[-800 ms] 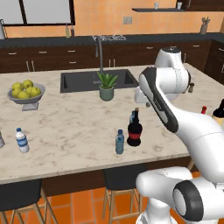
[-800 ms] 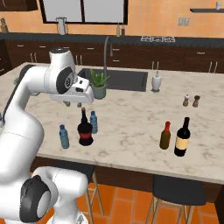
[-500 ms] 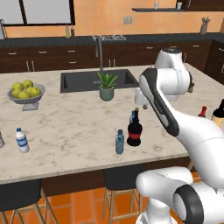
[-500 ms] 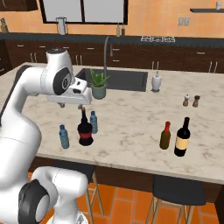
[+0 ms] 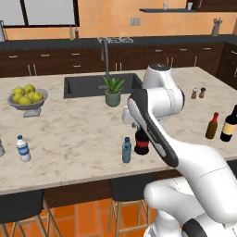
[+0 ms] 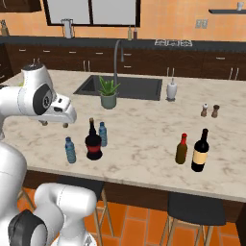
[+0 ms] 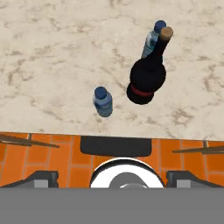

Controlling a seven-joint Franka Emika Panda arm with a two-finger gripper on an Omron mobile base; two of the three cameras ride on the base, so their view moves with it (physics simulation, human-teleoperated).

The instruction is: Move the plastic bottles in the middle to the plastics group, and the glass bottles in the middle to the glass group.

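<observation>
On the far left of the counter (image 5: 69, 134), the white blue-labelled water bottle (image 5: 22, 148) is standing near another bottle. Toward the middle, one small blue bottle (image 6: 70, 150) is standing near the front edge, left of the dark bottle (image 6: 93, 140), with the second blue bottle (image 6: 102, 134) just behind it. The claw (image 6: 54, 124) is hovering above and left of them, jaws spread wide, holding nothing. At far right, the brown bottle (image 6: 181, 149) and wine bottle (image 6: 200, 151) are standing together.

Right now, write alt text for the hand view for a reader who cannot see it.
Looking down on a marble counter: a near-black bottle with a red band stands upright, one small blue-capped water bottle apart from it, another partly hidden behind its neck. An orange tiled floor lies below the counter edge.
</observation>
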